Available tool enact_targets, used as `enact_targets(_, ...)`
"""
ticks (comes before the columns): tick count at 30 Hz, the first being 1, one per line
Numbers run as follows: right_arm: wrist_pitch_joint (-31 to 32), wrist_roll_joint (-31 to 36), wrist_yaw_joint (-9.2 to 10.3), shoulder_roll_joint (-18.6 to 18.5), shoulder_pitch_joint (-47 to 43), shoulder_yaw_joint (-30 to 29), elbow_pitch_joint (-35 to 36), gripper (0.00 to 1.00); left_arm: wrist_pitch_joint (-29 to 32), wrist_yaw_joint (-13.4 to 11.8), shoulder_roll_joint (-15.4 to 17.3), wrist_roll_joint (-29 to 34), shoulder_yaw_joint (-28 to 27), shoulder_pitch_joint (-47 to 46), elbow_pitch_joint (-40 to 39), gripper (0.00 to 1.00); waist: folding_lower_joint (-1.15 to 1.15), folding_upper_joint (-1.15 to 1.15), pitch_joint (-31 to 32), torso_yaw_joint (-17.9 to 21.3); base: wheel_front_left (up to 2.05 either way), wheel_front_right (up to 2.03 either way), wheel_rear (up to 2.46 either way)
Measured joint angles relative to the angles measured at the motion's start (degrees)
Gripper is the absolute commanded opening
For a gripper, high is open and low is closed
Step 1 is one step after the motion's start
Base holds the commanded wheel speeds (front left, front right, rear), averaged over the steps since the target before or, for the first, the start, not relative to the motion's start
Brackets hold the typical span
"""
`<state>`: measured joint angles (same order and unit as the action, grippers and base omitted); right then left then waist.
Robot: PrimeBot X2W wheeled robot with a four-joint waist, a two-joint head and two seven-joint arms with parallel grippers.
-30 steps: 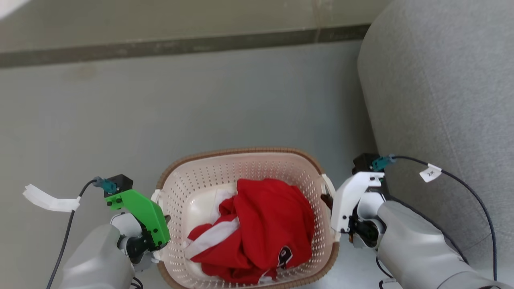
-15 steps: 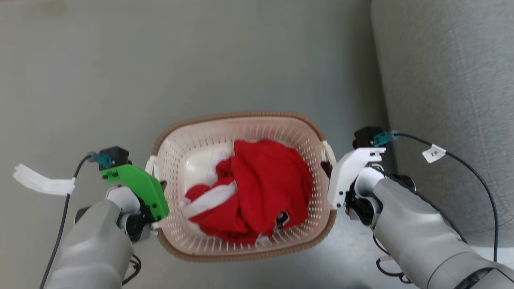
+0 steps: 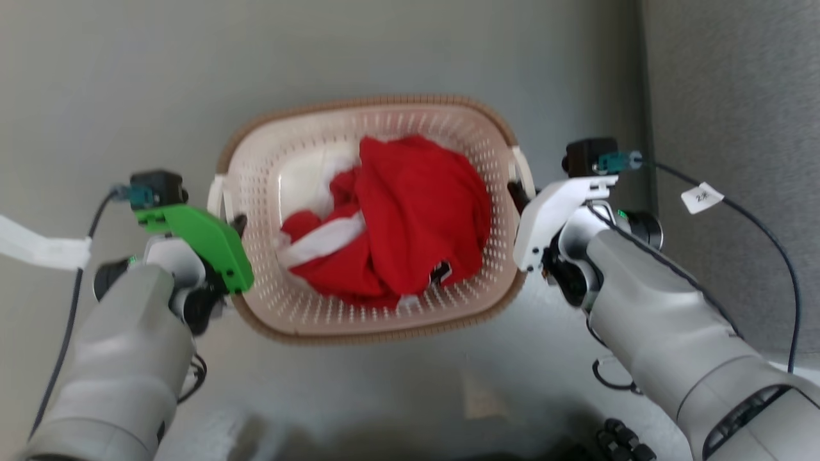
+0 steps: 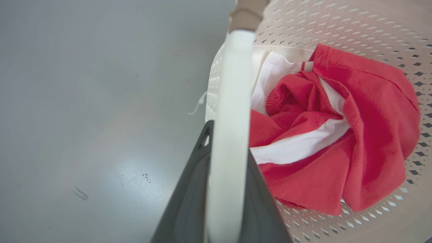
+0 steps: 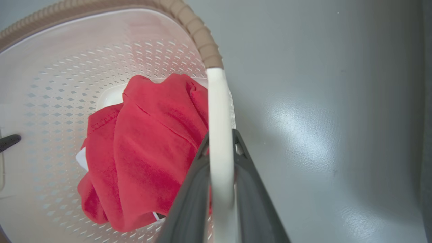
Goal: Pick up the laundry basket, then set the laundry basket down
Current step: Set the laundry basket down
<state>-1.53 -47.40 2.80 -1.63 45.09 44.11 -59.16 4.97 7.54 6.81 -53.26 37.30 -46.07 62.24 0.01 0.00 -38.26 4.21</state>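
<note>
Since a second ago the whole head view has swung nearer: the dark skirting strip at the far wall has left the picture and more of the near floor (image 3: 128, 77) shows, so the camera moved, while the laundry basket (image 3: 378, 102) keeps its place between the two arms. It hangs or sits between them over the grey floor, just left of a grey sofa (image 3: 737, 128); whether its base is off the floor I cannot tell. The left gripper (image 3: 238, 224) is clamped narrow on the left handle (image 4: 231, 101), and the right gripper (image 3: 516, 192) likewise pinches the right handle (image 5: 219, 111). The grip is the weak point, I judge. Each handle is a thin smooth loop held between two flat fingers, so it could slide along them if one arm rises or travels faster than the other. The basket would then tilt, and the red and white garment (image 3: 410, 211), heaped toward the right side, could spill out. The right forearm also works near the sofa, and its tagged cable (image 3: 701, 197) could catch there. Only from the head can both sides be compared for level, yet there the green and white mounts cover the fingers. The wrist views supply that detail: in each, a white handle runs straight up between the dark fingers (image 4: 189, 189). The right wrist view also catches a dark fingertip (image 5: 8, 141) across the basket.
</note>
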Motion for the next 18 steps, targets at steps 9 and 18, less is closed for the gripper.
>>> enact_targets(9,-3.05,1.04,0.88,-0.05,3.56,-0.15,-0.44,0.0,-3.07,0.0,0.2,1.07,0.04,-3.81,-0.45,0.0,0.0,0.0,-6.89,-0.34,0.0,0.0,0.0)
enact_targets(18,-4.08,0.98,0.91,0.01,3.73,0.15,-1.7,0.0,-4.1,0.01,-0.32,1.05,0.46,-3.84,0.15,0.0,0.0,0.0,-10.09,-0.98,0.0,0.0,0.0)
